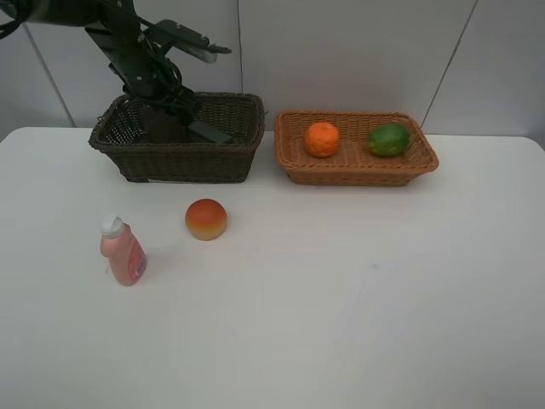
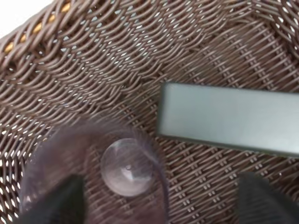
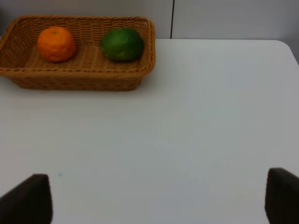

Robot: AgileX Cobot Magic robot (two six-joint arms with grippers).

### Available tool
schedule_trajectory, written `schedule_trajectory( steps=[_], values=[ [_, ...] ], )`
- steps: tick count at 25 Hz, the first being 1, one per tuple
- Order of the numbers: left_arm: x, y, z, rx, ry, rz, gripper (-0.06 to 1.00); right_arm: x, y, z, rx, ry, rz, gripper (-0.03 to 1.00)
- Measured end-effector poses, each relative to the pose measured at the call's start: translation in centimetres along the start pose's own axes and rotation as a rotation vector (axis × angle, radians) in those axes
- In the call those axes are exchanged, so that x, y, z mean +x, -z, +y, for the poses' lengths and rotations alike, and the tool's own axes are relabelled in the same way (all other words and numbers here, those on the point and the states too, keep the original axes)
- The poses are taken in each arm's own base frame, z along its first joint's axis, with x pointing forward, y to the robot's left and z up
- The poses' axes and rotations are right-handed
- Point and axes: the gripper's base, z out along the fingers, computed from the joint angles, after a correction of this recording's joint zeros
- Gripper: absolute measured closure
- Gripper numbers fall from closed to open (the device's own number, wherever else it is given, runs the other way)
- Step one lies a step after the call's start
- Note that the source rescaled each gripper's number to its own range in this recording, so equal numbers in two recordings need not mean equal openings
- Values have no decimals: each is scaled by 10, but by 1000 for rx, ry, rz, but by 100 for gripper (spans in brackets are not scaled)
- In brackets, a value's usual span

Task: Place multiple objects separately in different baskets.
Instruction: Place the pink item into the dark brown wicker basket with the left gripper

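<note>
Left gripper (image 2: 161,191), jaws apart, hangs over a translucent purplish cup (image 2: 125,167) in the dark brown wicker basket (image 2: 117,70); right gripper (image 3: 159,196) has its jaws apart too.

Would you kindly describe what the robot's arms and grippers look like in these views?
The left arm is black and angular, with black cables looped along it and no markings I can make out. The left gripper and right gripper show only plain dark, blunt fingertips. The right arm itself is out of view.
</note>
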Motion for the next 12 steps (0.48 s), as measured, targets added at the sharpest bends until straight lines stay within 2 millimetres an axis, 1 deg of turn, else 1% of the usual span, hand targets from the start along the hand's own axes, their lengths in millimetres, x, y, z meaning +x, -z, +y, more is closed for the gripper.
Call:
schedule_trajectory(
  steps=[3,9,12],
  values=[
    [-1,0,0,-1,3,-4,-2,0,0,0,0,0,0,-3],
    [-1,0,0,-1,3,-4,-3,0,0,0,0,-2,0,-3],
    [-2,4,0,-3,2,-11,-3,0,0,0,0,-2,0,-3]
  ],
)
